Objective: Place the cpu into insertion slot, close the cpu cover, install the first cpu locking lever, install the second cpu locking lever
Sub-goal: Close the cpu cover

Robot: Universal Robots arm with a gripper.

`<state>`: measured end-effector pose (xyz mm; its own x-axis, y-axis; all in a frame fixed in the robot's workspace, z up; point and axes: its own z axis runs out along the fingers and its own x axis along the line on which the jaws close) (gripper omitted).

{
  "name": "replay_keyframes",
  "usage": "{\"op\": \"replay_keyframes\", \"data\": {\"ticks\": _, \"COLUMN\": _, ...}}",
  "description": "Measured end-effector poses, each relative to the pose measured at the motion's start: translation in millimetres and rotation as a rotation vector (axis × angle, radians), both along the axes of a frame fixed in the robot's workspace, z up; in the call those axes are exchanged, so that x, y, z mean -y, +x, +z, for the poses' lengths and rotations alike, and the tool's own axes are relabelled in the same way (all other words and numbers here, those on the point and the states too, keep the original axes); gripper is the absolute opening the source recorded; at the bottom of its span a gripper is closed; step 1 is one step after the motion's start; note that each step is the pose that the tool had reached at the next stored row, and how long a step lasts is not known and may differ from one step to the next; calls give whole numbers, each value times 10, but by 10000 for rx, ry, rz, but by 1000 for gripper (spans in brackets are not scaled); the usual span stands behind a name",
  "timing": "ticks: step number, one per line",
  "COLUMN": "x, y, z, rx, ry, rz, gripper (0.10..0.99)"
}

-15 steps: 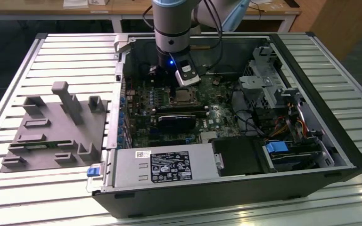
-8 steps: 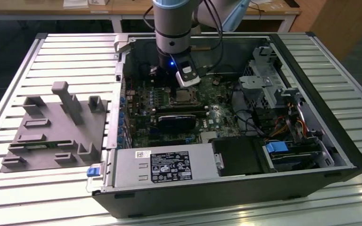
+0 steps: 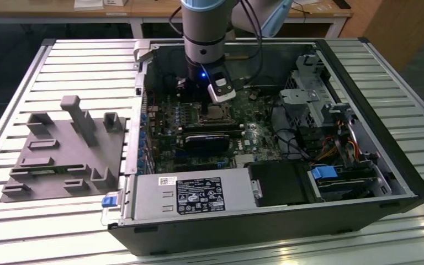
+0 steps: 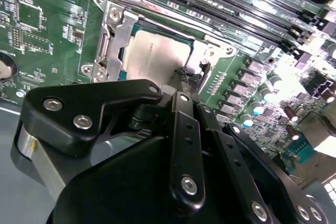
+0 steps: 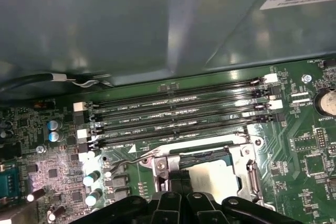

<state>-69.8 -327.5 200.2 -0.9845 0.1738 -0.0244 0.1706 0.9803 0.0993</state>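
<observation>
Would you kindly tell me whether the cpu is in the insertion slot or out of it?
In: the cpu sits flat and recessed, its silvery top framed by the metal cpu cover.

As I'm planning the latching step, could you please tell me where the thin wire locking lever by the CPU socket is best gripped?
Probably at its bent free end, coming from above. In the first wrist view the locking lever is a thin wire lying low over the motherboard, with capacitors beside it, so a side approach looks cramped.
</observation>
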Motion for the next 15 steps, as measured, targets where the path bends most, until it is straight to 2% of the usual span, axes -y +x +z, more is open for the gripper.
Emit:
{"op": "replay_keyframes", "data": {"ticks": 9, "x": 0, "y": 0, "z": 17, "rx": 1, "ry": 40, "rz": -1, "gripper": 102}}
{"op": "replay_keyframes", "data": {"ticks": 15, "x": 5, "y": -24, "z": 18, "rx": 14, "ry": 137, "rz": 0, "gripper": 102}}
